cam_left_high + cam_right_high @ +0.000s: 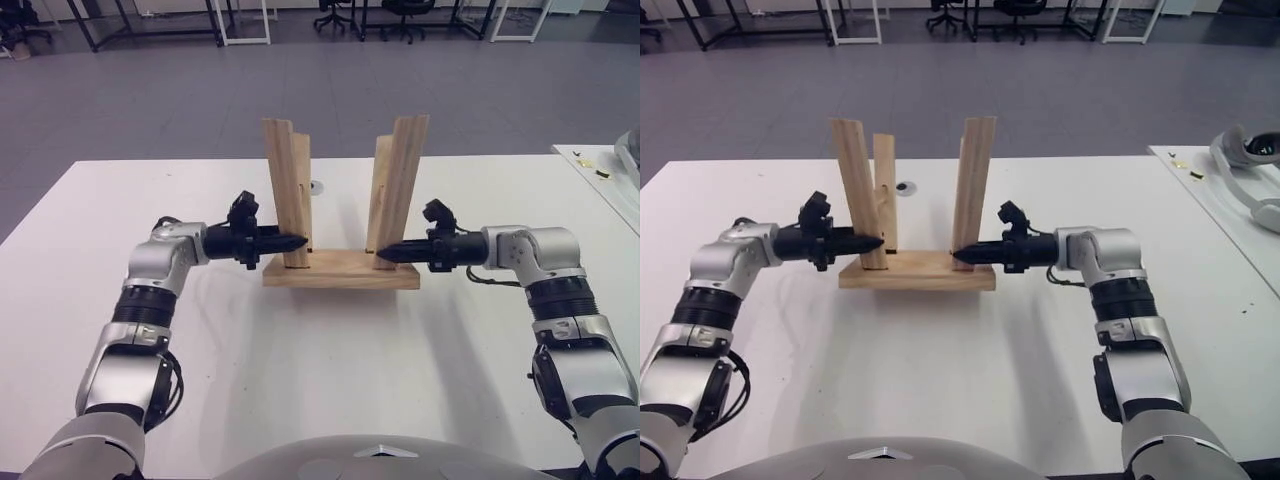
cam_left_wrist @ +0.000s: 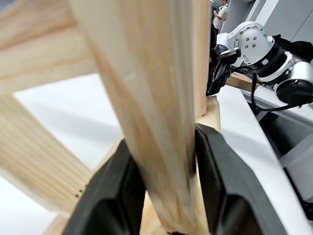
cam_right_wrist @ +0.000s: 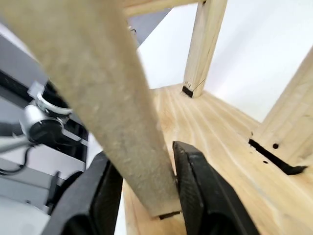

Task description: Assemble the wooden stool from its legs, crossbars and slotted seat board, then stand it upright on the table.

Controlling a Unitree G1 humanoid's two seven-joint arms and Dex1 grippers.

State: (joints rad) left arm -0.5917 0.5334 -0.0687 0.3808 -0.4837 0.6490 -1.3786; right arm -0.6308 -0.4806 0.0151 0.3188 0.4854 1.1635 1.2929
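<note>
While the stool hangs upside down above mid-table, its seat board flat and its legs splaying upward, it is held only low down. The left gripper is clamped tight on the left leg, and the right gripper on the right leg. An uneven pull could lever a leg from its slot or tip everything. The table spreads wide to both sides and toward the robot, but its far edge lies near behind the stool.

pale, bare wood legs and seat board, matt with visible grain; table smooth, white, matt.
</note>
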